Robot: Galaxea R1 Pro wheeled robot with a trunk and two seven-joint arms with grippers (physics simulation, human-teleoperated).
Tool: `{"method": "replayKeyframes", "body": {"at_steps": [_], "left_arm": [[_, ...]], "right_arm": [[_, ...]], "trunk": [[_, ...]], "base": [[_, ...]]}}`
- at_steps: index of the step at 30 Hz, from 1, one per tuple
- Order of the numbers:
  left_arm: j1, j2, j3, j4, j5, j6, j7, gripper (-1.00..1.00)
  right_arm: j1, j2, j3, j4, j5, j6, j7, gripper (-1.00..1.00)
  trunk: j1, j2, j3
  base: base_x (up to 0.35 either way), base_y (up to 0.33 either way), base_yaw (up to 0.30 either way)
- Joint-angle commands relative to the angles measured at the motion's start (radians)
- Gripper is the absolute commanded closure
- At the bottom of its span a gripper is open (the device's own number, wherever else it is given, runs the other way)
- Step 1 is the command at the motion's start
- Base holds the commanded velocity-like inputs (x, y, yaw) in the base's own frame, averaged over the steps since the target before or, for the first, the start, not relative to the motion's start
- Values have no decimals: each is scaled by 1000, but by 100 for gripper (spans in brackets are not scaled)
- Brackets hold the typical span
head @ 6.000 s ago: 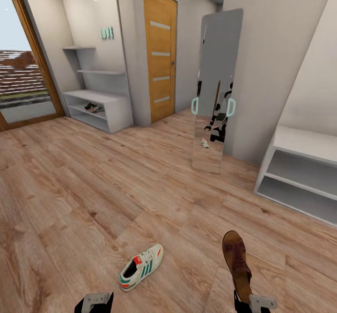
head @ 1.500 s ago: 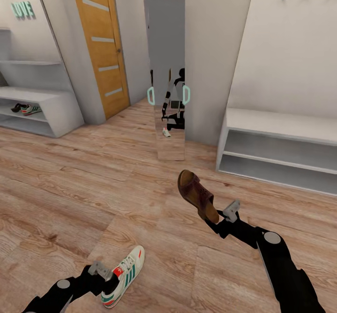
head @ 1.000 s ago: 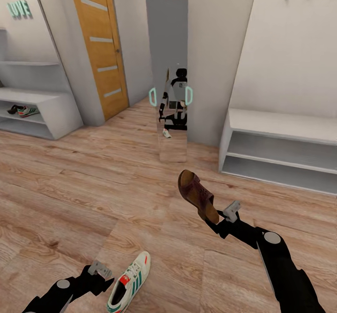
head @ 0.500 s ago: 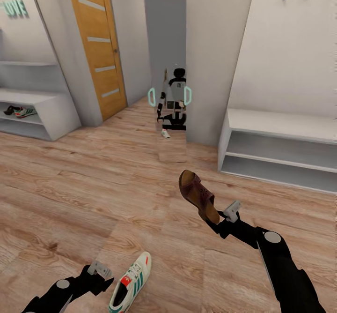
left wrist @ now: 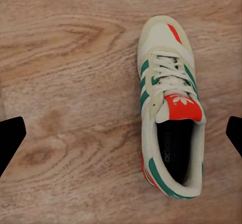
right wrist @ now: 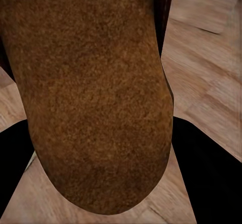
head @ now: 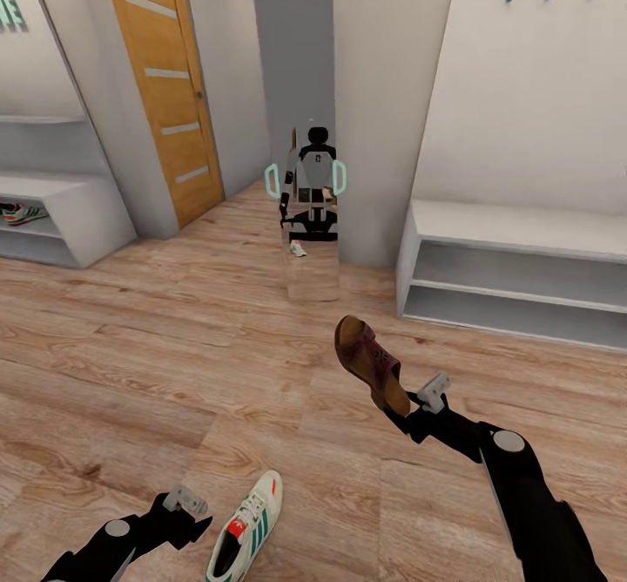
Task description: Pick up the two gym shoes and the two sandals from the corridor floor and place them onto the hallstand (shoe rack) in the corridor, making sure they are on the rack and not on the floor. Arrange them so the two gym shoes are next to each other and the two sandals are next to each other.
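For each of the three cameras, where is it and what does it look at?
Head view: from the head, looking down the corridor; both arms show, right end effector holding a sandal.
Left wrist view: on the left arm, facing the floor and a gym shoe; fingertips at the edges.
Right wrist view: underside of the sandal.
Shared: gym shoe, sandal.

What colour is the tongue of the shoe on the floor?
Orange-red on the gym shoe, clearest in the left wrist view.

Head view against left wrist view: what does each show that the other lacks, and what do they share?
Head view alone: the sandal shut in the right gripper, the mirror, the door, and the hallstand with a shoe on its shelf. Left wrist view alone: the sneaker's laces, tongue and lining from above, between open fingers. Both: that sneaker on the floor.
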Motion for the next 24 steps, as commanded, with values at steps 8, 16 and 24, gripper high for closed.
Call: {"method": "replayKeyframes", "body": {"at_steps": [8,16,24], "left_arm": [[-1,-7,5,1,-11,-7,0,-100],[-1,-8,6,2,-8,-7,45,-100],[-1,-9,5,1,-8,-8,47,-100]], "right_arm": [[-1,0,-38,-3,2,5,7,100],[-1,0,-38,-3,2,7,6,100],[-1,0,-38,-3,2,8,6,100]], "trunk": [[0,0,-1],[0,0,-1],[0,0,-1]], "base": [[-2,-8,-1],[-26,-63,0],[-113,-73,0]]}}
